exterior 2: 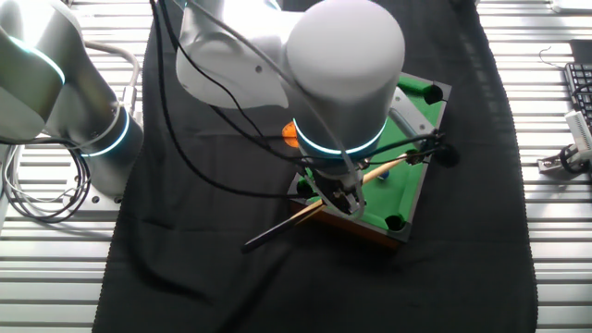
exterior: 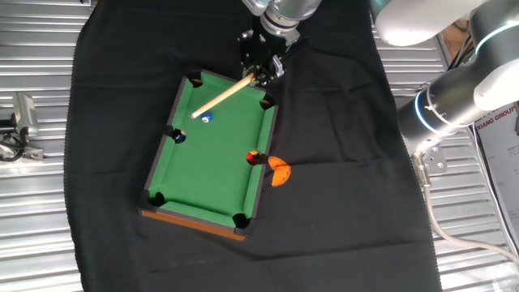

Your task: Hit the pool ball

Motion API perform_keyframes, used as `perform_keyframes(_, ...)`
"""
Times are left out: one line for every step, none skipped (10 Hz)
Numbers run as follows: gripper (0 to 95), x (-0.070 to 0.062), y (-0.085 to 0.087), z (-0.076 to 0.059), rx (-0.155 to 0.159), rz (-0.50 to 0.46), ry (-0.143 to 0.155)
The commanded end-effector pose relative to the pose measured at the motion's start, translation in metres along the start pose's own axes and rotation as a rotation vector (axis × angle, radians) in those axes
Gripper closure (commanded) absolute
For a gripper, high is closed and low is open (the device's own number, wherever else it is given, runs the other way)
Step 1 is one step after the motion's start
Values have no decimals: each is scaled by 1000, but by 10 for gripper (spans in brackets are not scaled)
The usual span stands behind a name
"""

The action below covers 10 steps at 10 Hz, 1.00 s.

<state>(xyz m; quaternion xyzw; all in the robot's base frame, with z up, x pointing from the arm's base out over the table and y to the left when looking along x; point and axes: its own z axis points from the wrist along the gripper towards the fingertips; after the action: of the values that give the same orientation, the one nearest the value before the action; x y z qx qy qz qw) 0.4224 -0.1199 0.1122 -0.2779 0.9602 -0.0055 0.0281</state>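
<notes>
Black cloth point(exterior: 340, 203) covers a table of grey metal slats point(exterior: 40, 203), and a toy green pool table point(exterior: 212, 174) sits on the cloth. At the far end of the toy table, the gripper point(exterior: 261, 71) is closed tight on a wooden cue stick point(exterior: 220, 98). The stick slants down over the green felt, and its tip sits just beside the pool ball point(exterior: 206, 119), a tiny light-blue ball with a white spot. I cannot tell if the tip touches it. A darker navy-blue ball point(exterior: 180, 138) lies near the left side pocket. A red-and-black ball point(exterior: 254, 158) rests by the right side rail. An orange piece point(exterior: 280, 172) lies on the cloth just outside that rail. In the other fixed view, the big white arm point(exterior 2: 342, 83) hides most of the toy table, and the back end of the stick pokes out past the gripper point(exterior 2: 344, 197)
</notes>
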Motion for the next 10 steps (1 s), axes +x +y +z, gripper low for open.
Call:
perform_keyframes(950, 0, -1, 1, -3, -7, 2)
perform_keyframes(950, -1, -2, 2, -3, -12, 1)
perform_keyframes(950, -1, -5, 3, -8, -21, -1)
perform_keyframes(950, -2, -7, 4, -10, -22, 0)
perform_keyframes(950, -3, -8, 5, -11, -24, 1)
perform_keyframes(950, -7, -10, 4, -12, -25, 7)
perform_keyframes(950, -11, -11, 4, -15, -24, 11)
perform_keyframes(950, -15, -11, 3, -16, -24, 12)
perform_keyframes(950, -17, -12, 2, -17, -23, 14)
perform_keyframes(950, -18, -13, 3, -16, -31, 13)
